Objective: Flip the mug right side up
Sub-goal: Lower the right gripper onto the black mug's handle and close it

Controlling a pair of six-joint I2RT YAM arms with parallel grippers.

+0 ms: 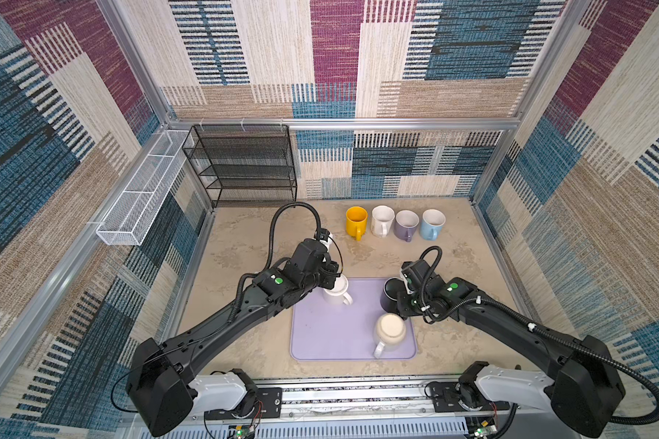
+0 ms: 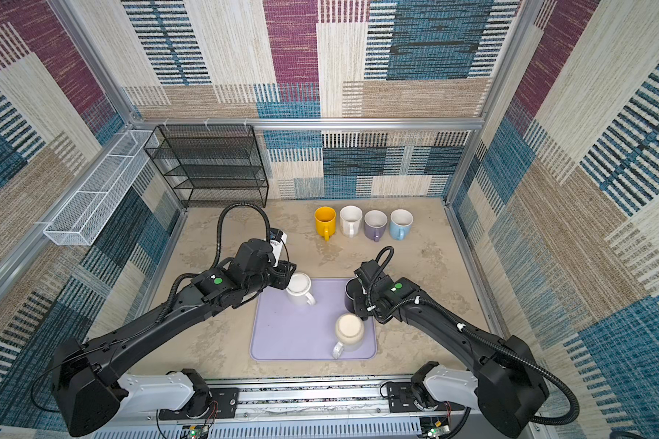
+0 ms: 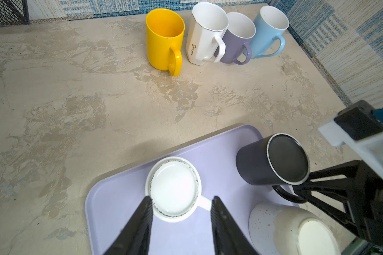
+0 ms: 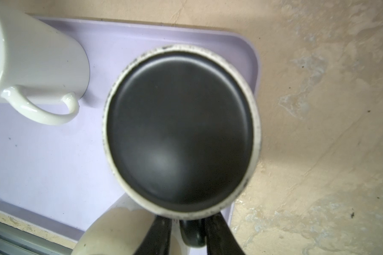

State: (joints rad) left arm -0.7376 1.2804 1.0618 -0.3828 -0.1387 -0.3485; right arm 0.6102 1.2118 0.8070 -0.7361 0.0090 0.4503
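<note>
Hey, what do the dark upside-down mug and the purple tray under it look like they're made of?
Dark mug: likely glazed ceramic, matte charcoal finish; a pale, speckled unglazed ring circles its upturned base. Purple tray: probably silicone or soft plastic, matte lilac with a rounded raised rim; can't tell which.

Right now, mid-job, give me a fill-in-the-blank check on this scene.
The tray carries ___ upside-down mugs. The right gripper sets its fingers astride the ___ of the dark mug. Beside the yellow mug in the back row stands a ___ mug.
Missing: three; handle; white.
</note>
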